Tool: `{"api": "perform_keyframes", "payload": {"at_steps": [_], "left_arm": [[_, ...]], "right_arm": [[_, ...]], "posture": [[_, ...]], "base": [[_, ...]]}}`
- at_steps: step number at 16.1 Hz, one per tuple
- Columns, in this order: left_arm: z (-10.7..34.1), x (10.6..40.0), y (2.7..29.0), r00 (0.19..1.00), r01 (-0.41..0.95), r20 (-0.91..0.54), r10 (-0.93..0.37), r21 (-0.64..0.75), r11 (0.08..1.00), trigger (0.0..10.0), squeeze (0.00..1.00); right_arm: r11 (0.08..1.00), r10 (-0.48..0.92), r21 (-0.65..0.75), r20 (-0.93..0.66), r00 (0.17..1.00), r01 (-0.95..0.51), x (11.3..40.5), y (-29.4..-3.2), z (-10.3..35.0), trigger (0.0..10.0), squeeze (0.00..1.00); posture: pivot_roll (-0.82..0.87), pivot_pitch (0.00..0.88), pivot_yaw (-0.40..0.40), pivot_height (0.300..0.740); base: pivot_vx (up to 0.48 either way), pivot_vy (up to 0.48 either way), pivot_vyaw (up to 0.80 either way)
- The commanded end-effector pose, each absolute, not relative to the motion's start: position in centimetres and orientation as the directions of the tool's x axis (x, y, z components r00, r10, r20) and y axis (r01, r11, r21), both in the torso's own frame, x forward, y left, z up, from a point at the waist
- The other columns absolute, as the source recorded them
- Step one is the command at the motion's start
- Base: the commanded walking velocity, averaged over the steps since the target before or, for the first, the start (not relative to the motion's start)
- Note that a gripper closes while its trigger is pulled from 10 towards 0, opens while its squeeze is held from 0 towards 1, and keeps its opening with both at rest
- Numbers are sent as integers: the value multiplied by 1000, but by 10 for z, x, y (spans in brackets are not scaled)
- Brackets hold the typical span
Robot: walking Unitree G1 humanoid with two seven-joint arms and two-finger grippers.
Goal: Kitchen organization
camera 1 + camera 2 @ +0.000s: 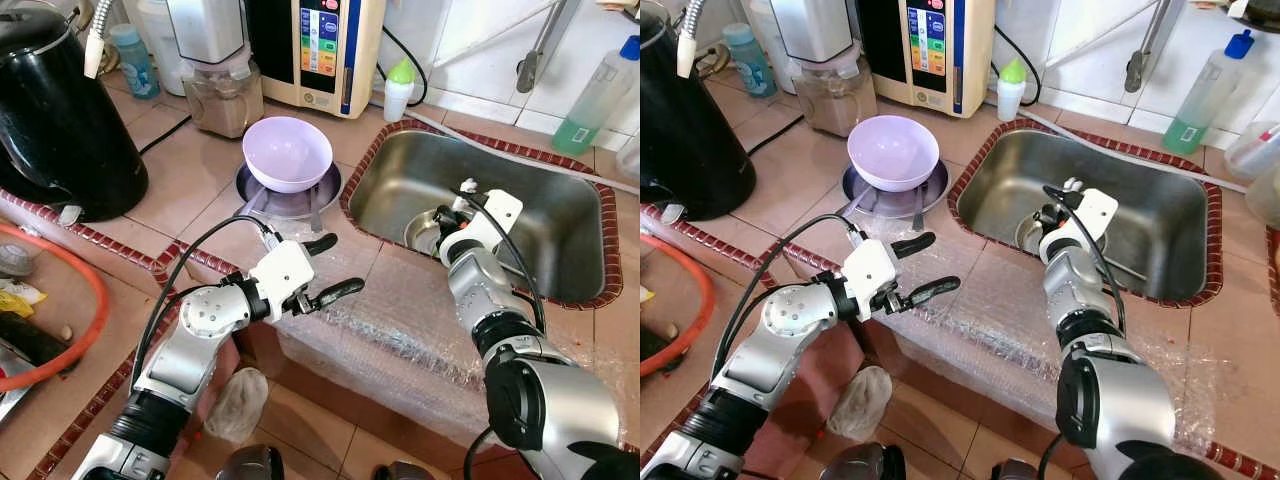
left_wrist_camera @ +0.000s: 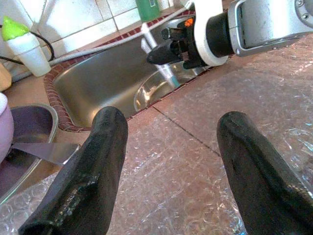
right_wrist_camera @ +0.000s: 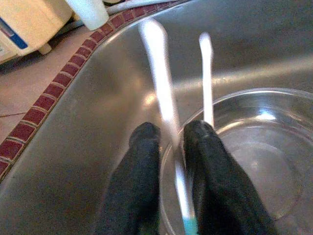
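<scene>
Reaching into the steel sink at right of centre in the head views, the right gripper has its two black fingers pinched on a thin white utensil handle over the rim of a metal bowl lying in the basin. Left gripper, lower centre, hovers spread wide and empty above the bubble-wrapped counter edge. Lavender bowl sits on a metal plate just left of the sink, upper centre.

I count one purple bowl, one steel sink, one black kettle, and two white utensils before me.
</scene>
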State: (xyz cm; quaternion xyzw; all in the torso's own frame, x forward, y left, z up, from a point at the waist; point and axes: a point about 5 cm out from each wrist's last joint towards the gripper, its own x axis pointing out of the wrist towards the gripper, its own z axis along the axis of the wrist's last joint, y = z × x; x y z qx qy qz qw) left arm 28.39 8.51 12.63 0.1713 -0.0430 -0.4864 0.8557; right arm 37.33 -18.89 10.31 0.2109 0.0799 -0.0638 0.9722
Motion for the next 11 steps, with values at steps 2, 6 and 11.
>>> {"api": "perform_keyframes", "payload": {"at_steps": [2,6,11], "left_arm": [[128,284,87,517,822,-107,-850,342,457,10000,1000],[130,288,90,572,783,-69,-818,344,518,10000,1000],[143,295,100,677,684,34,-735,337,647,10000,1000]], "right_arm": [[918,-38,383,-172,984,102,377,-184,107,10000,1000],[933,-50,344,-157,986,102,376,-191,109,10000,1000],[971,35,240,-60,998,-19,376,-193,120,10000,1000]], "posture": [[66,45,29,740],[52,38,32,740],[39,52,41,740]], "base": [[0,0,0],[0,0,0],[0,0,0]]}}
